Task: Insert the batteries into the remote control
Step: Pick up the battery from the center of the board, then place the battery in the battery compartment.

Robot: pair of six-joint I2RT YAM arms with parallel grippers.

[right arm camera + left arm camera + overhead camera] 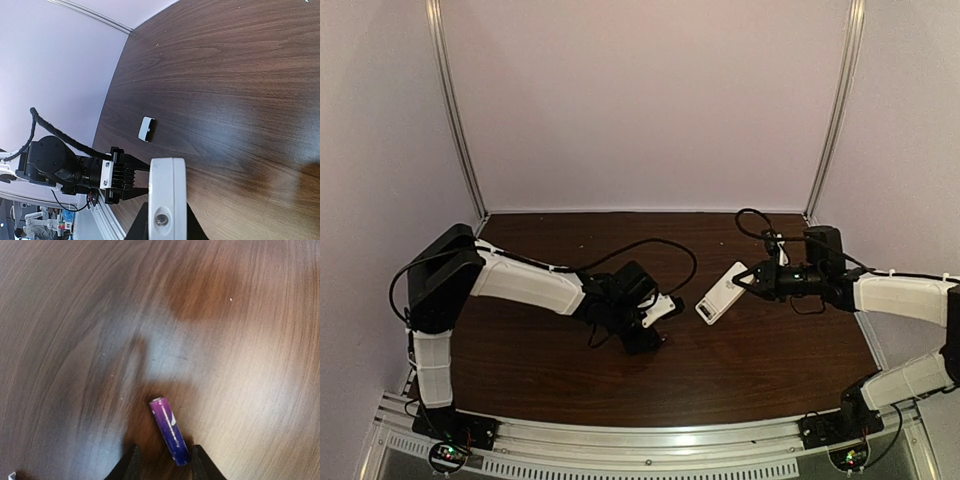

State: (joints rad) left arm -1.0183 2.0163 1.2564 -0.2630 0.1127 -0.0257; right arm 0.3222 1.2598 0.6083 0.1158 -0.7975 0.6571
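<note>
One purple-blue battery [169,430] lies on the dark wooden table [240,365]. It sits between the tips of my left gripper [162,460], its near end close to the right finger [201,465] and apart from the left one. The jaws stand wider than the battery, so the gripper is open. In the top view the left gripper [650,338] points down at mid table. My right gripper [752,281] is shut on the white remote control [723,293] and holds it above the table. The right wrist view shows the remote [167,192] edge-on. The second battery is not in view.
A small plain white cover slab [146,129] lies on the table beyond the remote, near the left gripper's black body [117,182]. A black cable [660,245] loops over the table behind the left arm. A metal rail [650,450] runs along the near edge.
</note>
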